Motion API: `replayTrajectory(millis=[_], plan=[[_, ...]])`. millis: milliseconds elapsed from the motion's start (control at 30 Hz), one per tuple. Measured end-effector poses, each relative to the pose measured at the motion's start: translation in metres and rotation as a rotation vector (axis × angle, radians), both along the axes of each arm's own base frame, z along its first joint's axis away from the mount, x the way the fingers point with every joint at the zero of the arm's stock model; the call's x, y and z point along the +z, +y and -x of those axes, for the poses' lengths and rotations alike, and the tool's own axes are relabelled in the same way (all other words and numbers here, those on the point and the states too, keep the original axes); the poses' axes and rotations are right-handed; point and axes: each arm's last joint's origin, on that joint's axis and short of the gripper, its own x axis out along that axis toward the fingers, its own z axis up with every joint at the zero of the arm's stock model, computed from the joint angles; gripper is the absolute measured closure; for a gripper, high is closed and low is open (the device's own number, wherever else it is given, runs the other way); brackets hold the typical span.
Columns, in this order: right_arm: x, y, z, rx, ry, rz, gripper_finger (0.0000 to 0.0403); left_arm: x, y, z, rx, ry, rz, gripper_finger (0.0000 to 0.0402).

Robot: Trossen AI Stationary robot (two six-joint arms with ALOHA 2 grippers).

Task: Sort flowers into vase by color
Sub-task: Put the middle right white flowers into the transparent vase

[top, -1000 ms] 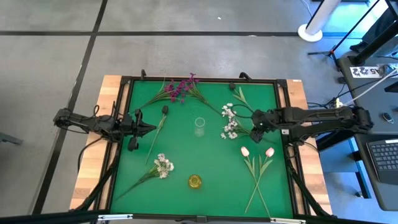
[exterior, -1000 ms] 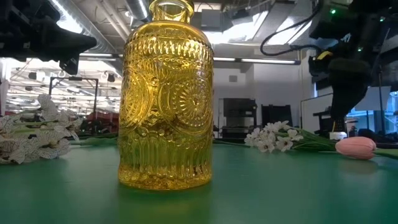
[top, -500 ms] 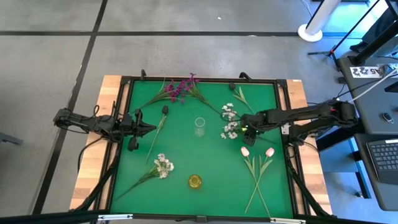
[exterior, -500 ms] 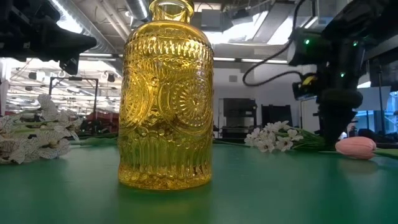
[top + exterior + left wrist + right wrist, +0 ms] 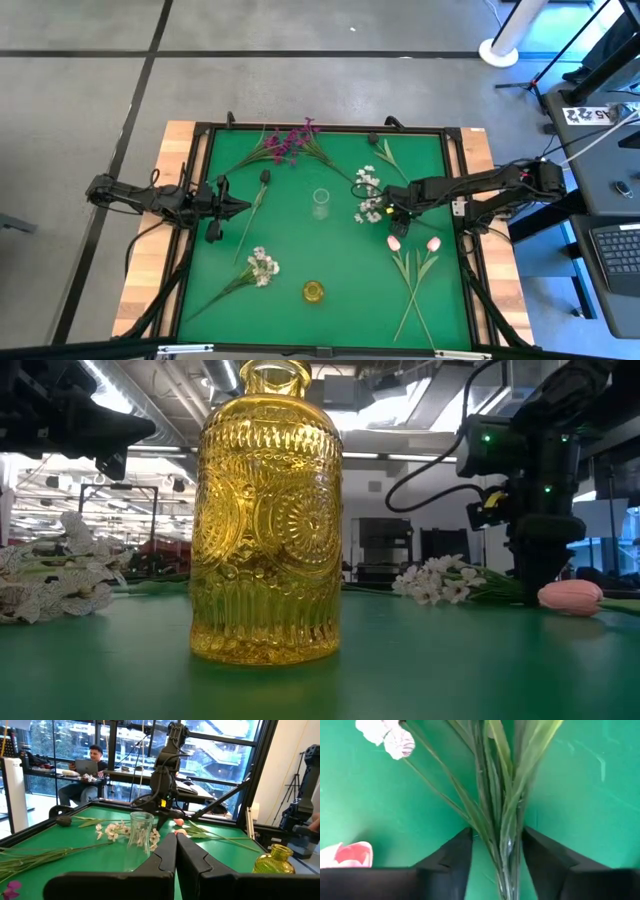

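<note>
Green felt covers the table (image 5: 330, 250), which is framed in black with wooden side strips.

White blossoms (image 5: 370, 205) lie right of the table's centre, their stems running toward the right edge. The right claw (image 5: 392, 208) sits low over those stems (image 5: 497, 820): its wrist view shows both fingers (image 5: 451, 854) spread with the green stalks passing between them, not yet pinched.

Two tulips (image 5: 395, 243) lie just nearside of that claw, stems crossing toward the near right corner. A second white cluster (image 5: 263, 265) rests near the near left corner, purple sprigs (image 5: 290, 140) lie along the far edge, and a dark bud (image 5: 265, 176) lies left of centre.

A clear vase (image 5: 321, 199) stands at the table's centre; a yellow vase (image 5: 314, 291) stands by the near edge.

The left claw (image 5: 238, 207) waits over the left edge, fingers pressed together and empty.

These stems look thin, light and springy, probably wire-cored plastic, so the bundle should be gripped on the stalks well below the blossoms, where several run together. The heads look soft and easily crushed. A loose stalk could slip sideways out of the grip, and the long stems will likely droop when lifted.
</note>
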Motion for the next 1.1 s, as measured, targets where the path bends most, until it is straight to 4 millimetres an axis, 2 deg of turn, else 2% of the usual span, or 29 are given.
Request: replayTrajectory(millis=[233, 300, 367, 567, 733, 867, 1100], plan=[[0.002, -0.001, 0.0, -0.015, -0.009, 0.034, 0.0383, 0.0, 0.0, 0.0, 0.0, 0.0, 0.0, 0.0401], [0.005, -0.001, 0.002, -0.035, -0.022, 0.034, 0.0392, 0.0, 0.0, 0.0, 0.0, 0.0, 0.0, 0.0401], [0.01, -0.002, 0.004, -0.064, -0.023, 0.063, 0.0384, 0.0, 0.0, 0.0, 0.0, 0.0, 0.0, 0.0401], [0.049, -0.004, 0.008, -0.12, -0.139, 0.139, 0.0395, 0.0, 0.0, 0.0, 0.0, 0.0, 0.0, 0.0401], [0.095, -0.004, 0.011, -0.145, -0.391, 0.17, 0.0396, 0.0, 0.0, 0.0, -0.001, 0.0, 0.0, 0.0401], [0.132, -0.004, 0.009, -0.145, -0.726, 0.189, 0.0395, 0.0, 0.0, 0.0, 0.0, 0.0, 0.0, 0.0401], [0.181, -0.003, -0.007, 0.007, -1.25, 0.255, 0.0398, 0.0, 0.0, 0.0, 0.0, 0.0, 0.0, 0.0401]])
